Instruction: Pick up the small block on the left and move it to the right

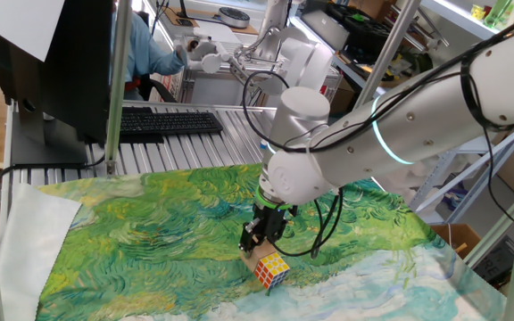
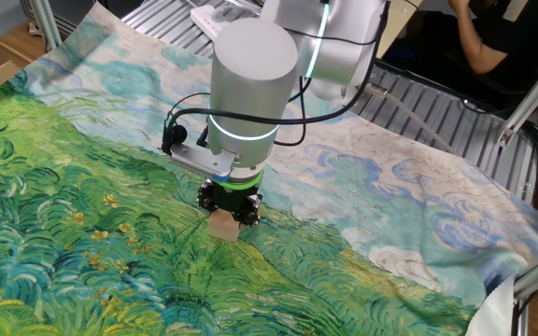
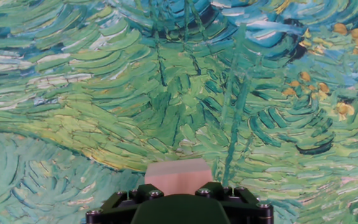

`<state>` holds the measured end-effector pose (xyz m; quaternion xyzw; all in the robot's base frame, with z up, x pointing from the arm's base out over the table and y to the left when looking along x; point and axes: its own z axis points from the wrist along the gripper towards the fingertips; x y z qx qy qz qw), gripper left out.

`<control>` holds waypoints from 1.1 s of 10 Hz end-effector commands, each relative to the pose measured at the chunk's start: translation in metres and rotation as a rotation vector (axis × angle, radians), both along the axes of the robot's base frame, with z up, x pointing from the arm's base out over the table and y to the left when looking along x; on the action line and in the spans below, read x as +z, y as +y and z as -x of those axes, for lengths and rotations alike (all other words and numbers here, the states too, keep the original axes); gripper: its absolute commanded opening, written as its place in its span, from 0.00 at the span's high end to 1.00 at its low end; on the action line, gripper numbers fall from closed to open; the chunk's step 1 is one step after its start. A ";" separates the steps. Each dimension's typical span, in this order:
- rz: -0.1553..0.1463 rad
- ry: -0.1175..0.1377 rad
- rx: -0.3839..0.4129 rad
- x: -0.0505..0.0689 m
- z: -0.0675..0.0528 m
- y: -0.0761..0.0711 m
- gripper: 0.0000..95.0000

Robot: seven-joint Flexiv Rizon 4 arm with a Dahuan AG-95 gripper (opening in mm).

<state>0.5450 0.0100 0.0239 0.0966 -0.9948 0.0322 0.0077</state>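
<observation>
The small block (image 2: 222, 228) is a plain tan cube, and it sits between the fingers of my gripper (image 2: 227, 213) at the middle of the painted cloth. In the hand view the block (image 3: 179, 173) fills the gap between the two black fingers of the gripper (image 3: 179, 186), which press on its sides. The block is at cloth level, and I cannot tell whether it is lifted. In one fixed view the gripper (image 1: 259, 239) points straight down, and the multicoloured puzzle cube (image 1: 272, 270) lies just in front of it, nearly touching.
The green and blue painted cloth (image 1: 150, 232) covers the table. A black keyboard (image 1: 163, 122) lies behind it on the metal rollers. A monitor stands at the back left. A person (image 1: 150, 49) sits beyond the table. Frame posts stand at the table's edges.
</observation>
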 end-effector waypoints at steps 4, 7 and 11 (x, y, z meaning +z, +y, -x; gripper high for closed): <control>-0.001 0.002 0.000 0.005 -0.001 0.000 1.00; 0.000 0.009 -0.014 0.011 0.000 0.010 1.00; 0.005 0.028 -0.039 0.025 0.002 0.023 1.00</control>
